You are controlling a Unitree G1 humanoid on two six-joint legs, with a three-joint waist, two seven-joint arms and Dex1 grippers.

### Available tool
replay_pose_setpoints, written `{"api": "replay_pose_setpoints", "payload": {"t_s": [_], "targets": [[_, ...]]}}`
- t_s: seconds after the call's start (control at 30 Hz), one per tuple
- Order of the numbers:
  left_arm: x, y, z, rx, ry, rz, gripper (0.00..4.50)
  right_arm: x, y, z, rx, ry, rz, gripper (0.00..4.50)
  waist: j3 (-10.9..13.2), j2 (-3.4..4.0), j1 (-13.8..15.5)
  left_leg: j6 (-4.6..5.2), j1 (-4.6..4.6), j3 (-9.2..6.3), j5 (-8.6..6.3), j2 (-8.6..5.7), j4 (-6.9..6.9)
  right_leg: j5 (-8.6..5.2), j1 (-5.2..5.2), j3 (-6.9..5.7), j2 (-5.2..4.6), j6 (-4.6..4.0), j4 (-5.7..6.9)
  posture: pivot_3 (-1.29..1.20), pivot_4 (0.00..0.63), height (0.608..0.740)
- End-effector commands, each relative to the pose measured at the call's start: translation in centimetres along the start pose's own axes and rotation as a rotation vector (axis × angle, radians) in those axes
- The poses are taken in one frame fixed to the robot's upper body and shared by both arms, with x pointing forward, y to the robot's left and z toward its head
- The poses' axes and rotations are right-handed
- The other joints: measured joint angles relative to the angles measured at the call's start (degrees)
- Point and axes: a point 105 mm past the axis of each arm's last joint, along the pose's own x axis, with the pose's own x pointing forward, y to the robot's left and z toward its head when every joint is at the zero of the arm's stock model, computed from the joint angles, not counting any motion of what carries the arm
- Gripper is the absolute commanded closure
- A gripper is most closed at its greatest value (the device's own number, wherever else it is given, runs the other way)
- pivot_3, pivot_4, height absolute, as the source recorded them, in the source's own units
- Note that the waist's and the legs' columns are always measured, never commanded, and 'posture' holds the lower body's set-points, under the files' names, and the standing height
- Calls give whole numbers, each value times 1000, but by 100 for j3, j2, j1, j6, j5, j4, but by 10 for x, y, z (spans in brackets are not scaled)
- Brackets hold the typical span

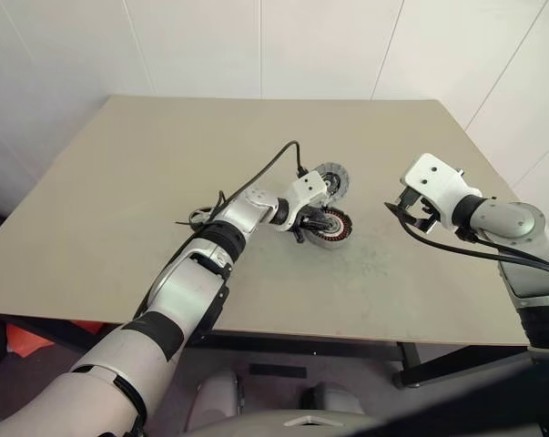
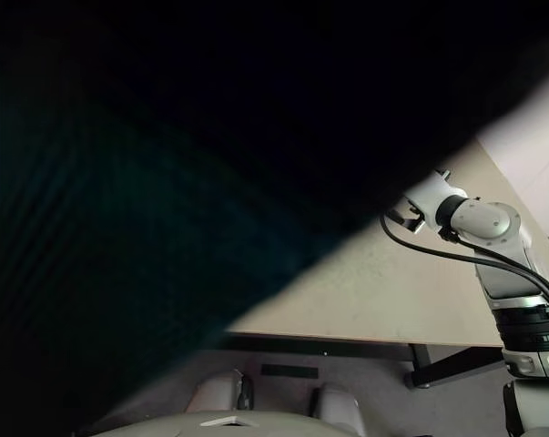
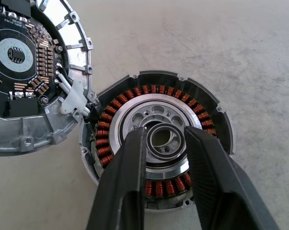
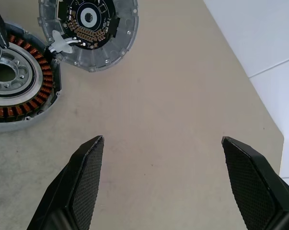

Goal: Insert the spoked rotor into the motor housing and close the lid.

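Straddling the hub of the spoked rotor, already seated inside the motor housing, the left gripper stands part-open, apparently gripping nothing. Beyond its fingertips, the hinged lid lies open: rigid, probably heavy; grasp its rim, avoiding circuitry. The right gripper gapes wide, empty.

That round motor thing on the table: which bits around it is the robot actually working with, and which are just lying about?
Part of the job:
- motor housing, copper windings showing
- spoked rotor, already seated inside the housing
- lid, swung open beside the housing
- left gripper, fingers either side of the rotor's hub

Just there:
- right gripper, open over bare table
- black cable along the left arm
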Motion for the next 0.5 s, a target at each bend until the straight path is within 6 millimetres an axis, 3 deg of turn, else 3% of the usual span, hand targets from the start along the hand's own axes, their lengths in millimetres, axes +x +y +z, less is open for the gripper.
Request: {"api": "replay_pose_setpoints", "payload": {"t_s": [0.03, 0.27, 0.5], "targets": [[-3, 7, 18, 55, -34, 38, 1928, -3, -11, 16, -32, -52, -45, 78, 0, 0, 0, 0, 0, 0, 0, 0, 0, 0, 0, 0, 0, 0, 0, 0, 0, 740], [-21, 15, 39, 38, -137, 34, 1928, -1, -6, 31, -16, -122, -19, 78, 0, 0, -5, 0, 2, 0, 0, 0, 0, 0, 0, -1, 0, 0, 2, 0, 0, 740], [-74, 27, 52, -39, -271, 103, 1928, 7, 31, 57, 27, -227, 113, 78, -3, 4, -22, -1, 6, 0, 1, 5, -2, -1, -1, -6, 0, -2, 11, 0, 0, 740]]}}
